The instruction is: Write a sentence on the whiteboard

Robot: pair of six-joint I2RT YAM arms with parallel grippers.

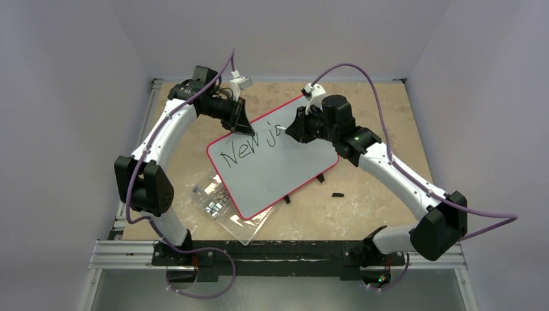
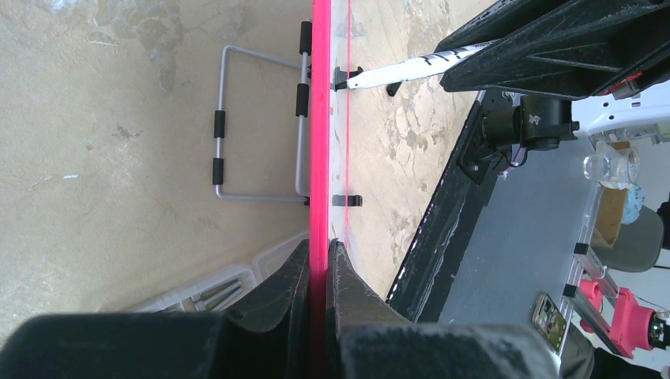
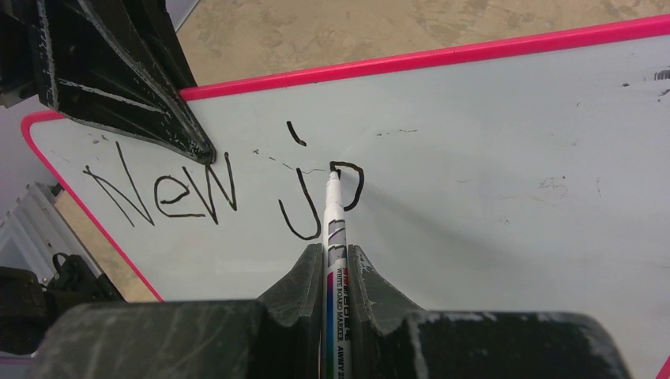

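The whiteboard, white with a red rim, lies tilted across the table. Black writing on it reads "New" then "j" and a partly drawn "o". My left gripper is shut on the board's far left rim; the rim runs edge-on between its fingers. My right gripper is shut on a white board marker; its tip touches the board at the "o". The marker also shows in the left wrist view.
A clear plastic box of screws lies under the board's near left corner, also seen in the left wrist view. A small black cap lies on the table right of the board. The board's wire stand folds out beneath it.
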